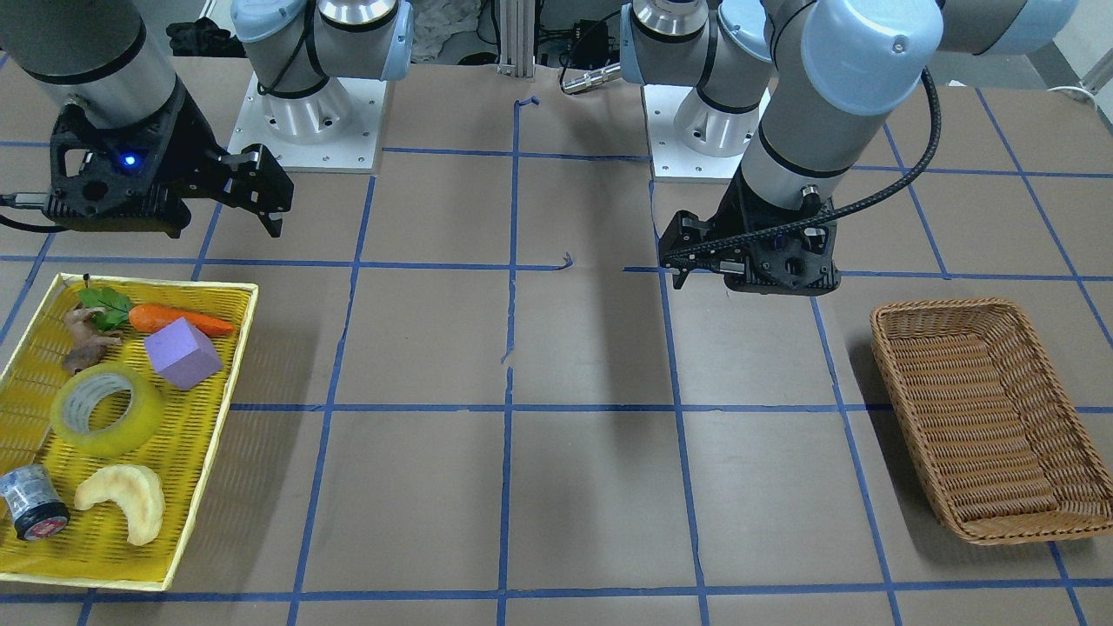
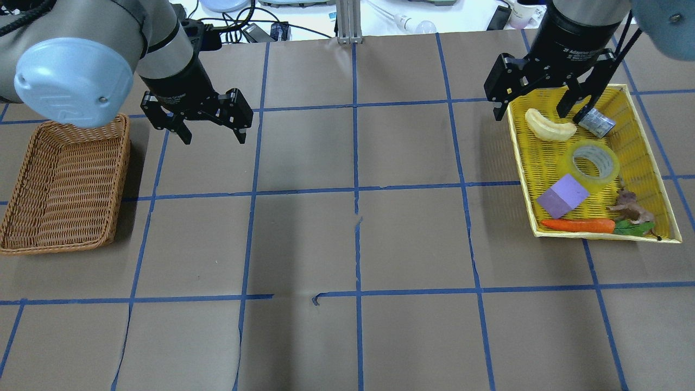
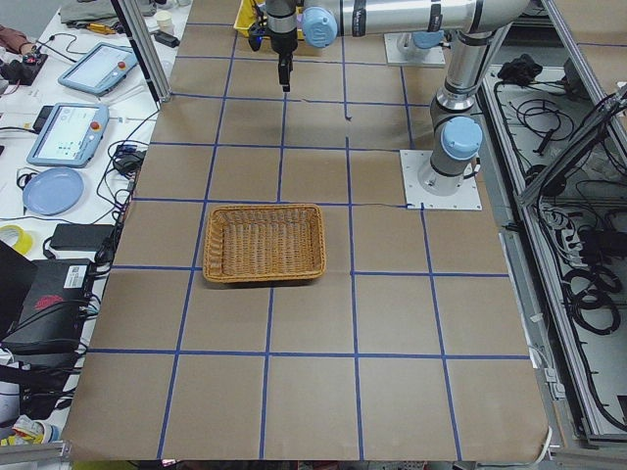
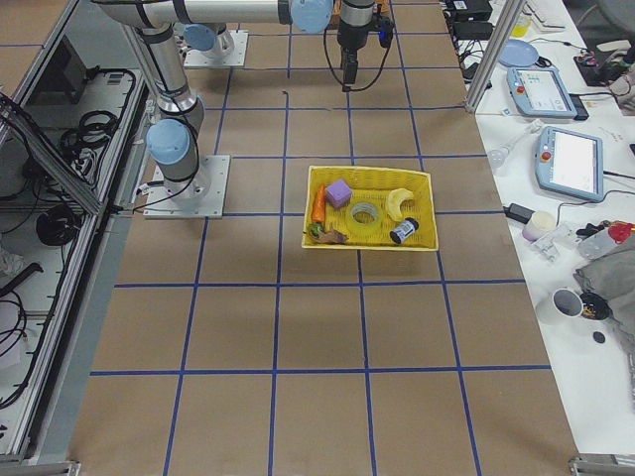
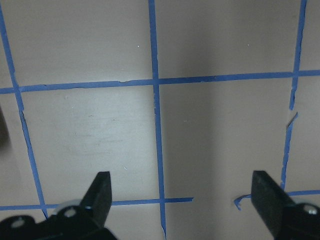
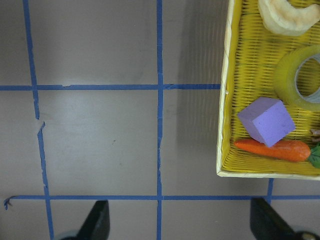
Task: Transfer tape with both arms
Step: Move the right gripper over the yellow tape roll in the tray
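Note:
The tape (image 1: 106, 409) is a translucent yellow ring lying flat in the yellow tray (image 1: 211, 435). It also shows in the overhead view (image 2: 593, 164), the right side view (image 4: 365, 214) and at the right edge of the right wrist view (image 6: 300, 75). My right gripper (image 2: 532, 111) is open and empty, held high by the tray's far inner corner (image 1: 269, 217); its wrist view (image 6: 180, 220) looks mostly at bare table beside the tray. My left gripper (image 2: 214, 133) is open and empty above the table, near the wicker basket (image 2: 122, 179); its wrist view (image 5: 182, 195) shows only table.
The tray (image 2: 521, 163) also holds a purple block (image 1: 181, 352), a carrot (image 1: 178, 320), a pale crescent pastry (image 1: 122, 502), a small grey cylinder (image 1: 30, 504) and a brown toy figure (image 1: 87, 339). The empty wicker basket (image 1: 943, 306) sits on my left side. Blue tape lines grid the table.

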`<state>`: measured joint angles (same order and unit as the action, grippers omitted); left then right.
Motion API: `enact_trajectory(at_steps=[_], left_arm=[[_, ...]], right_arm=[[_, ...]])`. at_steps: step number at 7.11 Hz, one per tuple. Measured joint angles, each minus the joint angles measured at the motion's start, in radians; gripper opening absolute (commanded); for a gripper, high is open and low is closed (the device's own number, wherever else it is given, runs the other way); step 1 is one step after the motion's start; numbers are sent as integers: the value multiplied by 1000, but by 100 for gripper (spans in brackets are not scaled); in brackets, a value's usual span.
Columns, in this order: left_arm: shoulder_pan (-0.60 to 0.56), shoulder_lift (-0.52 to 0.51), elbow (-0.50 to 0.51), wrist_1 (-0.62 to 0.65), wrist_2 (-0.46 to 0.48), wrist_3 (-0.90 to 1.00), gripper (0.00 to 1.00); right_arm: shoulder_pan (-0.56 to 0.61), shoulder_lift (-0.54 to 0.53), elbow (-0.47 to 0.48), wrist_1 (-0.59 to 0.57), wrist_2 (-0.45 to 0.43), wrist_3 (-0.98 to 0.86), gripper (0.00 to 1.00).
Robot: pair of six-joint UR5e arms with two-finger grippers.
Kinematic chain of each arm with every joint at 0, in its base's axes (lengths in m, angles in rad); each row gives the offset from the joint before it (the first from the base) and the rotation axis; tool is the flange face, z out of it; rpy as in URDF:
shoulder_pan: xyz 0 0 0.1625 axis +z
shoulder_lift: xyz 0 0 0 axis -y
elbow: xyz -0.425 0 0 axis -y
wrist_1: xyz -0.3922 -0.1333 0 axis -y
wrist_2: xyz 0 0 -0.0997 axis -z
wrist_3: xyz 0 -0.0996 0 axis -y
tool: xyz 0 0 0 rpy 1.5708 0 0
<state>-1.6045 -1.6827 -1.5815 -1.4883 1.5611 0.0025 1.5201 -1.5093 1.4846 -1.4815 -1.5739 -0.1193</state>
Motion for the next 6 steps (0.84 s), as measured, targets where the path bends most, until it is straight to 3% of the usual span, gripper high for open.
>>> enact_trajectory(at_steps=[3, 6], left_arm=[[0, 0, 0, -1, 0, 1, 100], [0, 0, -7, -1, -1, 1, 100]], right_arm=[[-108, 68, 13, -50, 1, -354, 100], [-273, 218, 24, -174, 1, -530, 100]])
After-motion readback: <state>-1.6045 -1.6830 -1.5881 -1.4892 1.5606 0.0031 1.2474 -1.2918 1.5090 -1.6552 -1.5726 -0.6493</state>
